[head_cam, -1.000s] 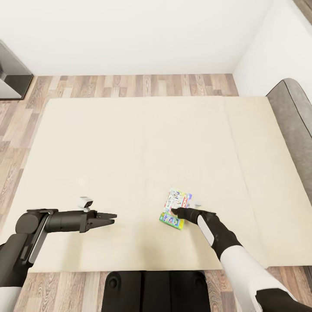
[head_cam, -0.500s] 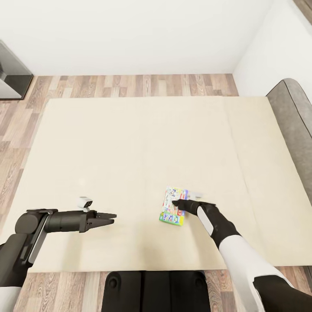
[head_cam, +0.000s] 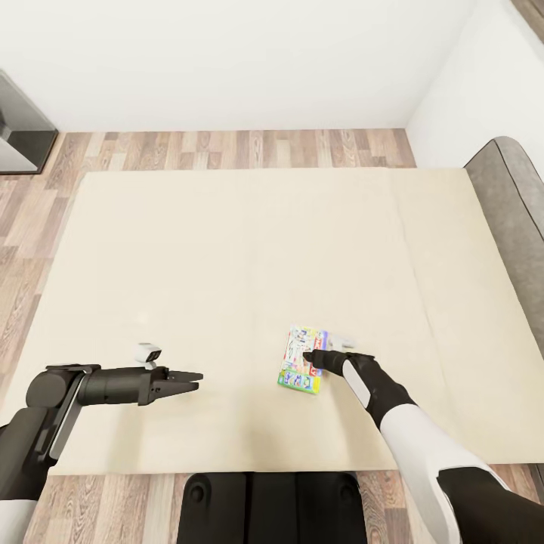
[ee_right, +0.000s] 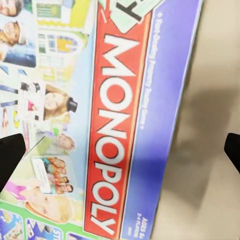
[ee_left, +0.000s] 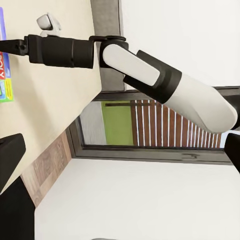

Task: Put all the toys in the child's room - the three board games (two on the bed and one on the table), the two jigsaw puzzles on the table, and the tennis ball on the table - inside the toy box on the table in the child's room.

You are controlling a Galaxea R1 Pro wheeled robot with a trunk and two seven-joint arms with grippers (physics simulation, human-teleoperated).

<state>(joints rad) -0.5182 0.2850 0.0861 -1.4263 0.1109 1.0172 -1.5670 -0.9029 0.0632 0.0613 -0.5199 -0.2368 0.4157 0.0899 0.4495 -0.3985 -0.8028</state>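
Right gripper [head_cam: 310, 357] sits low over the board game [head_cam: 302, 361], a Monopoly box [ee_right: 120, 125] lying flat on the beige bed [head_cam: 227, 249]; in the right wrist view its two fingertips [ee_right: 11, 155] show wide apart at opposite edges, jaws spread, the red logo strip between them and the box's far edge inside the gap. Left gripper [head_cam: 195, 375] hangs over bare mattress well apart from the box, fingers spread open as far as the head view shows, pinching nothing.

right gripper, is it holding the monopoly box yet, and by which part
No. The right gripper hangs open over the Monopoly box lying flat on the bed, fingers spread wide, not gripping.
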